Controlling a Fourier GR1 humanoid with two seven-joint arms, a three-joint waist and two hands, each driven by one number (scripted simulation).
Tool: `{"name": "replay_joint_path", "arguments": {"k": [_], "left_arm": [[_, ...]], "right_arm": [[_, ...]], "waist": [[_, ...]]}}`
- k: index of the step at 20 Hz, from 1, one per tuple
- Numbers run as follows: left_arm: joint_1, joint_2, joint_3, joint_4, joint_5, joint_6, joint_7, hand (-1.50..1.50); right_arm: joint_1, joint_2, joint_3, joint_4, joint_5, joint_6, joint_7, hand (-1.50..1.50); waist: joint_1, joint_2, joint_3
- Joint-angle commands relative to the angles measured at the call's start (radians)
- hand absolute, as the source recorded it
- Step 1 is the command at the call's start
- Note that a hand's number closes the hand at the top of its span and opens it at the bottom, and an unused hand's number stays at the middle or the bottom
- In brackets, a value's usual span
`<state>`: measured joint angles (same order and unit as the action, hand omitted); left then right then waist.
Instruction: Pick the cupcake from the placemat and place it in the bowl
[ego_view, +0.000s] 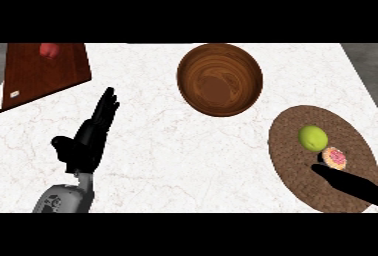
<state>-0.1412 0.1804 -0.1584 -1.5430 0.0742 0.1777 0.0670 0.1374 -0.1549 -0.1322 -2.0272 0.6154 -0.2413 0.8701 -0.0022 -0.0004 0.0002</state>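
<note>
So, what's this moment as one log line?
right hand: at cupcake on placemat, not gripping | left hand: resting open | bowl: empty

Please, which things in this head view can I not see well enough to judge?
1. Right hand: cut off by the right edge of the head view; whether it touches the cupcake cannot be told.
2. Red thing on the wooden board: cut by the top edge; its kind is unclear.
3. White mark on the board: too small to read.
4. Placemat: lower rim cut off by the bottom edge.
</note>
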Motion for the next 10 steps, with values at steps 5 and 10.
{"name": "replay_joint_path", "arguments": {"k": [5, 10], "left_arm": [[0.049, -0.031, 0.013, -0.031, -0.021, -0.024, -0.017, 0.00], [0.030, -0.053, 0.037, 0.009, -0.035, -0.047, -0.039, 0.00]], "right_arm": [[0.029, 0.083, -0.004, 0.059, -0.049, -0.077, -0.197, -1.50], [0.095, 0.112, -0.014, -0.046, -0.096, -0.054, -0.207, -1.50]], "waist": [[0.003, 0.000, 0.000], [-0.001, -0.001, 0.000]]}}
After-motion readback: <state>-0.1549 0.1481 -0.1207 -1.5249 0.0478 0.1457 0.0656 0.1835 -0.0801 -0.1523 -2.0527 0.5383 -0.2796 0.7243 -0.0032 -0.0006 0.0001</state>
